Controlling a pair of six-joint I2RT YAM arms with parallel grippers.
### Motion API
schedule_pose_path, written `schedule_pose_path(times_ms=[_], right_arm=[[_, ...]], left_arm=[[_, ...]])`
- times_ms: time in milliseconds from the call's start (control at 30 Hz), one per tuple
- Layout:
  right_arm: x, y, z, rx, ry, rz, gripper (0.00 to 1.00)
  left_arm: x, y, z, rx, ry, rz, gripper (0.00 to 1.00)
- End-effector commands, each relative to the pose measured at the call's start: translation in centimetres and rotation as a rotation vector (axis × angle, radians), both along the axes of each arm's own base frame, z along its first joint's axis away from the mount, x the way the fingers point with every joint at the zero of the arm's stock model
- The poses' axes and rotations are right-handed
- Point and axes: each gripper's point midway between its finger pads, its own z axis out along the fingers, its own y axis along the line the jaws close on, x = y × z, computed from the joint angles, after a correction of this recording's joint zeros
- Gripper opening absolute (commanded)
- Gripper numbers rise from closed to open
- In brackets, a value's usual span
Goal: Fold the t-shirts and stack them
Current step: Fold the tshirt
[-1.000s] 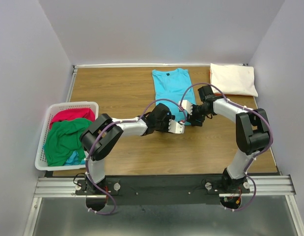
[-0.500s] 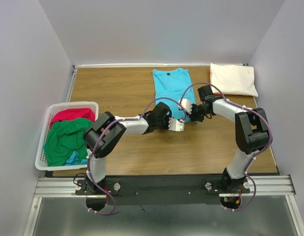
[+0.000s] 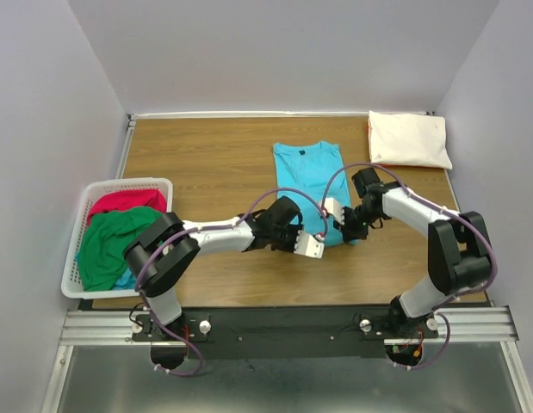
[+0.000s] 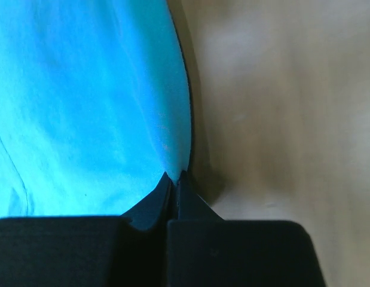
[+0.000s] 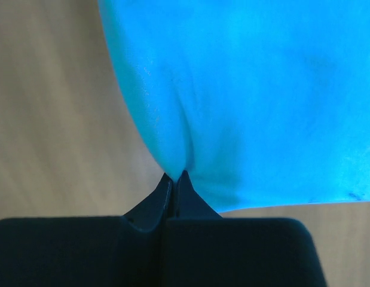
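Jaws closed: your left gripper (image 4: 174,176) and right gripper (image 5: 174,175) each pinch a hem corner of the turquoise t-shirt (image 3: 307,172), midway across the table (image 3: 206,155).

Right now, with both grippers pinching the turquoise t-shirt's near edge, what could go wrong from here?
1. The left gripper bites only the very rim of the turquoise t-shirt, so the cloth may slip out.
2. The right gripper sits close beside it, so the two could collide while lifting.
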Motion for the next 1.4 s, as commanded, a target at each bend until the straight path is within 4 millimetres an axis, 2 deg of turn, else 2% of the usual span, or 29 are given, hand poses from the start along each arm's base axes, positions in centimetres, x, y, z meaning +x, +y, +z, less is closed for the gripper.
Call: schedule_pose_path(times_ms=[0,67,167,267,333,367,400,467,500,533,567,600,633,667,733,767,800,867,933,967,1033,1067,1100,1200,1233,1267,1367], right_arm=[[-7.5,-0.8,2.1,0.027,0.154,0.051,0.00],[-8.5,-0.9,3.2,0.042,0.128,0.010,0.00],[-8.6,-1.1,4.4,0.049,0.087,-0.026,0.00],[-7.3,-1.3,6.3,0.041,0.013,-0.089,0.00],[-5.1,-1.1,8.0,0.049,-0.053,-0.138,0.00],[-4.3,-1.1,8.2,0.041,-0.065,-0.157,0.00],[-2.3,-1.1,9.6,0.039,-0.132,-0.178,0.00],[-0.2,-1.3,9.8,0.013,-0.146,-0.222,0.00],[1.1,-1.4,10.0,0.012,-0.165,-0.242,0.00],[2.6,-1.3,11.2,0.023,-0.199,-0.265,0.00],[3.6,-1.5,11.5,0.018,-0.213,-0.282,0.00],[4.9,-1.6,11.1,0.014,-0.217,-0.301,0.00],[6.1,-2.1,11.6,0.018,-0.238,-0.330,0.00],[7.5,-2.2,12.3,0.027,-0.264,-0.356,0.01],[10.0,-2.7,12.2,0.031,-0.282,-0.405,0.00],[11.4,-2.7,13.2,0.042,-0.311,-0.419,0.00],[12.7,-3.0,12.4,0.037,-0.305,-0.436,0.00],[14.7,-3.1,13.0,0.055,-0.334,-0.463,0.00],[16.6,-3.3,12.0,0.058,-0.328,-0.488,0.00],[17.8,-3.4,12.4,0.066,-0.350,-0.500,0.00],[19.3,-3.7,12.1,0.072,-0.357,-0.529,0.00],[20.0,-3.7,10.7,0.061,-0.334,-0.535,0.00],[21.2,-3.9,11.4,0.064,-0.364,-0.548,0.00],[22.8,-3.9,9.3,0.045,-0.334,-0.569,0.00],[23.6,-3.9,9.6,0.053,-0.348,-0.578,0.00],[23.9,-3.9,8.6,0.046,-0.335,-0.584,0.00],[25.0,-3.8,8.5,0.057,-0.347,-0.605,0.00]], left_arm=[[-6.4,-0.1,0.7,-0.001,0.183,-0.101,0.00],[-7.9,-0.2,1.7,-0.003,0.204,-0.120,0.00],[-8.2,-0.3,3.5,-0.024,0.197,-0.123,0.00],[-7.2,-0.5,6.3,-0.053,0.136,-0.115,0.00],[-6.1,-0.6,7.2,-0.056,0.085,-0.111,0.00],[-5.4,-0.9,8.1,-0.074,0.058,-0.114,0.00],[-4.2,-0.8,8.3,-0.077,0.042,-0.101,0.00],[-2.0,-1.3,9.3,-0.088,-0.007,-0.093,0.00],[-0.3,-0.8,9.4,-0.088,-0.020,-0.060,0.00],[0.8,-1.0,10.0,-0.097,-0.038,-0.050,0.00],[2.3,-1.6,10.7,-0.109,-0.063,-0.049,0.00],[3.4,-1.7,11.1,-0.118,-0.079,-0.040,0.00],[4.9,-1.5,11.4,-0.125,-0.092,-0.020,0.00],[6.4,-1.9,12.7,-0.147,-0.117,-0.009,0.00],[8.9,-1.6,12.1,-0.140,-0.123,0.015,0.00],[10.3,-2.1,13.1,-0.160,-0.146,0.026,0.00],[11.2,-2.2,11.7,-0.133,-0.136,0.036,0.00],[13.4,-2.6,11.0,-0.128,-0.146,0.063,0.00],[15.4,-2.7,11.4,-0.140,-0.172,0.091,0.00],[16.2,-2.8,10.5,-0.136,-0.172,0.101,0.00],[17.8,-2.9,10.5,-0.149,-0.195,0.121,0.00],[18.6,-2.8,10.5,-0.158,-0.203,0.135,0.00],[19.8,-2.8,10.1,-0.162,-0.204,0.149,0.00],[21.8,-3.0,9.1,-0.158,-0.195,0.176,0.00],[22.6,-2.6,9.0,-0.155,-0.197,0.198,0.00],[23.3,-2.7,8.9,-0.170,-0.196,0.217,0.00],[24.3,-2.3,8.8,-0.177,-0.206,0.257,0.00]])
